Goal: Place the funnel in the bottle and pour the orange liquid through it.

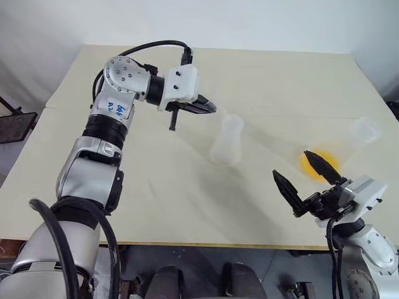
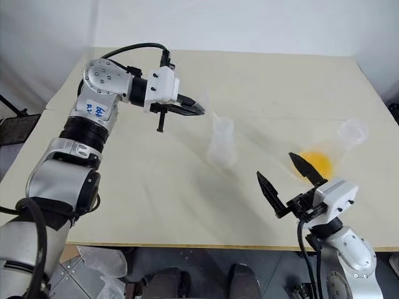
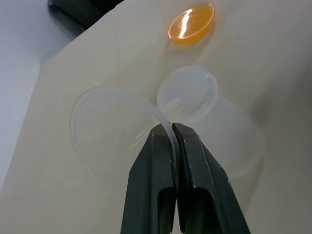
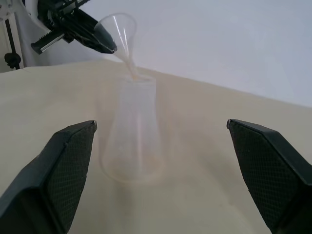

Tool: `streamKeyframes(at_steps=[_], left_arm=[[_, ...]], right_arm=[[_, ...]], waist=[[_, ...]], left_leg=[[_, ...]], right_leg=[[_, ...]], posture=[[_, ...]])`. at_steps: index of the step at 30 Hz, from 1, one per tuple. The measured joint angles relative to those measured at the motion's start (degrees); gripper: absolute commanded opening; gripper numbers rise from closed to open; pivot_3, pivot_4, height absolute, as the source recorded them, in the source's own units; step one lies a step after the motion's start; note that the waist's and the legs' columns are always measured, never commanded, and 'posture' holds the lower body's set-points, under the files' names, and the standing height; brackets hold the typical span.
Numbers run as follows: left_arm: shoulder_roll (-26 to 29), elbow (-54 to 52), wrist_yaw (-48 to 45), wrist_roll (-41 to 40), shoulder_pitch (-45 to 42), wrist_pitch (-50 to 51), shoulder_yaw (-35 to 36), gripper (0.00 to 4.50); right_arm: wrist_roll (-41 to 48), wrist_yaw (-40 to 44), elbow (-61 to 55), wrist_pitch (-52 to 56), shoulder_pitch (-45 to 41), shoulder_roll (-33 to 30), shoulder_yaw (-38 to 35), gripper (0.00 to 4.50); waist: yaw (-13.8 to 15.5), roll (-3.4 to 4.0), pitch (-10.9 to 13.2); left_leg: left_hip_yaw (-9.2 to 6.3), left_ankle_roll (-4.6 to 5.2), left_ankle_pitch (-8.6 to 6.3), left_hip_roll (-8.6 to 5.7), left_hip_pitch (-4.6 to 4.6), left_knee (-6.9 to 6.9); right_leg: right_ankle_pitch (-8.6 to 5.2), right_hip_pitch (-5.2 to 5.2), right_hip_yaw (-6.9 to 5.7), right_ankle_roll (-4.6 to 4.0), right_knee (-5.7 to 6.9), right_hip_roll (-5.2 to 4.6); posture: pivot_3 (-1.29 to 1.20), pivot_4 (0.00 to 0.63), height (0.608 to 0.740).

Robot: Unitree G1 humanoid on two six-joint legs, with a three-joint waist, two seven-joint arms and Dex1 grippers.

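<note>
While the left claw (image 4: pixel 105 41) pinches the rim of the funnel (image 4: pixel 116 27) between its 2 closed fingers, the funnel hangs tilted with its spout at the mouth of the bottle (image 4: pixel 132 131), which stands mid-tabletop (image 1: pixel 262 81). The right claw (image 1: pixel 305 177) is spread wide and empty, near the orange liquid (image 3: pixel 191 23) in its flask (image 2: pixel 340 146).

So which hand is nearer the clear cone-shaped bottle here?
Left. The left hand hovers just above the clear cone-shaped bottle, shut on the small clear funnel whose spout is at its mouth. The right hand waits open, well short of it.
</note>
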Motion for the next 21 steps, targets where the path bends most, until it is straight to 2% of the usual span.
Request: streamKeyframes(at_steps=[5,9,13,20,21], left_arm=[[-1.06,3.8,1.0,4.45,-2.7,-2.79,-1.95,0.01],[-2.57,4.96,-0.9,4.85,-3.45,-2.54,-1.88,1.02],[-4.44,5.52,-3.27,3.37,-3.58,-0.61,0.06,2.3],[-4.49,5.26,-6.23,-1.35,-3.15,6.1,4.86,4.49],[-4.29,5.12,-6.65,-2.18,-2.75,7.13,5.62,4.49]], right_arm=[[-1.61,-0.59,-0.14,-0.36,0.45,0.31,1.45,4.5],[-2.15,-0.8,-0.04,-0.46,0.0,0.32,1.49,4.5],[-2.29,-0.99,0.08,-0.48,-0.46,0.32,1.54,4.5],[-2.44,-1.03,0.68,-0.51,-1.1,0.31,1.54,4.5],[-2.43,-1.04,0.7,-0.51,-1.28,0.3,1.52,4.5]], waist=[[-0.09,0.0,0.0],[-0.16,0.0,0.0],[-0.16,0.0,0.0],[-0.24,0.0,0.0],[-0.25,0.0,0.0]], left_leg=[[0.01,0.0,0.0,0.01,0.01,-0.01],[0.02,0.0,0.0,0.02,0.01,0.0],[0.01,0.0,0.0,0.02,0.0,0.0],[0.0,0.0,0.0,0.02,0.02,0.0],[0.0,0.0,0.0,0.03,0.02,0.0]], right_leg=[[0.0,0.0,-0.01,0.0,0.0,0.01],[0.0,0.0,-0.01,0.0,0.0,0.01],[0.0,0.0,-0.01,0.0,0.0,0.0],[0.0,0.0,0.0,0.0,0.01,0.0],[0.0,-0.01,0.0,0.0,0.02,0.0]], posture=[[0.0,0.15,0.74],[0.0,0.15,0.74],[0.0,0.15,0.74],[0.0,0.15,0.74],[0.0,0.15,0.74]])
